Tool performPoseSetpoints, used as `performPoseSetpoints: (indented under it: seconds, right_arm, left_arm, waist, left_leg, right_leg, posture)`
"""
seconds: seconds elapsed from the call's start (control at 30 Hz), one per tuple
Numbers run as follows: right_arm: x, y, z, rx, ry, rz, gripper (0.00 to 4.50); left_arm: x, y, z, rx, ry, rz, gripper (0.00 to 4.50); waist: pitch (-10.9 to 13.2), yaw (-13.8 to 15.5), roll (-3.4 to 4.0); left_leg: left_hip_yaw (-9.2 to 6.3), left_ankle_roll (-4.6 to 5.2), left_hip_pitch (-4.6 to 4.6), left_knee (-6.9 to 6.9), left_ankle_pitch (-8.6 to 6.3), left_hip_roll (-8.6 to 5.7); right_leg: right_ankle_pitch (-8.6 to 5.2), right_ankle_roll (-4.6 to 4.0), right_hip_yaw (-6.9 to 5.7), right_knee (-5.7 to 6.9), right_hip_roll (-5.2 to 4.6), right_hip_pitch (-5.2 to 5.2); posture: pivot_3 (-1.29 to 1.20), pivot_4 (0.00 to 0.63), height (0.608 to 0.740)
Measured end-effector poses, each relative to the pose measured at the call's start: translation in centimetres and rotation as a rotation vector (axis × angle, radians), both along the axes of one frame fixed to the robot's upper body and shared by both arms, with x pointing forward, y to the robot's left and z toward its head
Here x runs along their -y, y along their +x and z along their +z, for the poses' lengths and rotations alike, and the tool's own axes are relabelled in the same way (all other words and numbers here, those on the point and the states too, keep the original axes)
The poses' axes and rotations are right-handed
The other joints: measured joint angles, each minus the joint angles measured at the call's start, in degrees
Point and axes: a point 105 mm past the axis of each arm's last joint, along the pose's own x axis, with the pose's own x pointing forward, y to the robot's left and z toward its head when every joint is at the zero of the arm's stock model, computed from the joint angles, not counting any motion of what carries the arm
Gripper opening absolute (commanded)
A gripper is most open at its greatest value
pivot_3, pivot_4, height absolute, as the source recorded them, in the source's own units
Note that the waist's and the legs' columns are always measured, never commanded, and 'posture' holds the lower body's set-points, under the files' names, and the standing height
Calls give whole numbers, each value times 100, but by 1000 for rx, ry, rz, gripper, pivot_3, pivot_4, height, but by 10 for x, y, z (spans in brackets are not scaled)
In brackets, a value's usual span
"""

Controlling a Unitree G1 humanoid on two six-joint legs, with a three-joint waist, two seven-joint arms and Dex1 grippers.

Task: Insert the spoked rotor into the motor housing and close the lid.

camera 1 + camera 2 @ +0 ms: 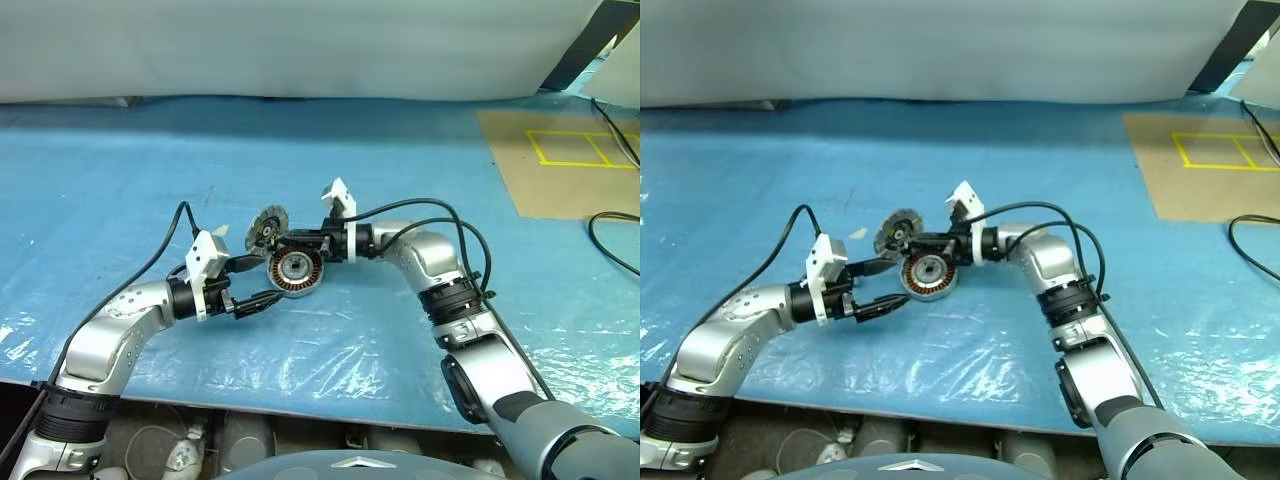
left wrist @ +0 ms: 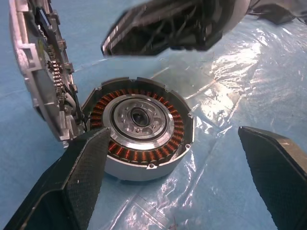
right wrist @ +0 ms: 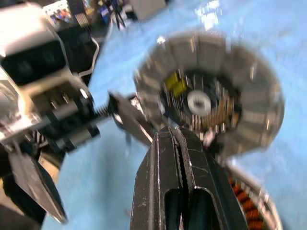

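From the left eye view, the motor housing is sitting on the blue plastic-covered tabletop, its round axis pointing up with the open face tilting slightly toward the camera; the spoked rotor is lying seated in its centre, ringed by copper windings; the lid is standing nearly on edge just behind the housing on the robot's left, apparently hinged at the rim, though that joint is hard to make out; the left gripper is hovering with fingers spread wide, one on either side of the housing's near-left edge, grasping nothing; the right gripper is reaching in from the right with its fingers clenched together, just over the housing by the lid.

In the left wrist view, the housing is lying face-up with the silver rotor hub inside; the left fingers are standing apart.

In the right wrist view, the clenched fingers are pointing at the lid's inner face; no legible writing is showing anywhere.
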Motion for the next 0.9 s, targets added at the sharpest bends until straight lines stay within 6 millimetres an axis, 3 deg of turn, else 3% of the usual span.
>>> performPoseSetpoints:
  seconds: [0.1, 0.17, 0.3, 0.43, 0.6, 0.7, 0.77, 0.83, 0.9]
  right_arm:
    - [-3, -1, -16, 32, -92, -8, 18]
    - [0, 1, -46, 69, -246, -22, 18]
    - [-1, 0, -56, 277, -377, 35, 18]
    - [0, 3, -55, 261, -362, 9, 18]
    - [-1, 5, -47, 45, -202, -53, 18]
    - [-5, -1, -15, -58, -2, -22, 18]
    - [-7, -4, 0, -31, 29, 5, 18]
    - [-7, -6, -7, 23, -47, 15, 18]
    - [-4, -7, -35, 48, -186, 16, 18]
  left_arm:
    - [0, 0, 0, 0, 0, -2, 4500]
    - [0, 0, 0, 0, 0, -2, 4500]
    - [0, 0, 0, -1, -1, -2, 4500]
    - [0, 0, 0, -2, -1, -2, 4500]
    - [0, 0, 0, -2, -2, -2, 4500]
    - [0, 0, -1, -2, -3, -1, 4500]
    - [0, 0, 0, -2, -3, -1, 4500]
    - [1, 0, -1, -2, -5, -2, 4500]
    - [1, 0, -1, -2, -6, -2, 4500]
  waist:
    - [0, -3, 0]
    - [0, -4, 0]
    - [-6, -10, 3]
    - [-5, -4, 3]
    - [-2, -3, 5]
    - [-2, 4, 4]
    - [-3, 5, 2]
    - [-4, 4, 1]
    - [-4, 2, 1]
  left_leg:
    - [-1, -9, 0, -1, -5, 0]
    - [-1, -11, 0, 2, -5, -2]
    - [-1, -11, 74, -5, -8, 2]
    - [1, -6, 131, -11, -9, -2]
    - [-1, -5, 102, -14, -6, -1]
    - [-1, 12, 13, -3, 7, 0]
    - [-1, 9, 3, -3, 6, -4]
    - [-10, -3, -3, -5, -2, 0]
    - [-11, -22, -3, -6, -13, 0]
  right_leg:
    - [-2, -4, -2, 1, 6, -2]
    - [-2, -3, -2, 1, 4, -1]
    - [-23, -24, 1, -10, -6, 66]
    - [-33, -19, 11, -25, -23, 125]
    - [-31, -22, 11, -31, -22, 97]
    - [-11, 4, 5, -6, -13, 17]
    - [-12, 2, 1, 2, -1, 6]
    - [-15, -3, -11, -2, 11, 3]
    - [-15, -3, -12, -2, 10, 4]
  posture:
    - [0, 150, 740]
    - [0, 150, 740]
    - [0, 150, 740]
    - [0, 150, 740]
    - [0, 150, 740]
    - [0, 150, 740]
    - [0, 150, 740]
    - [0, 150, 740]
    - [0, 150, 740]
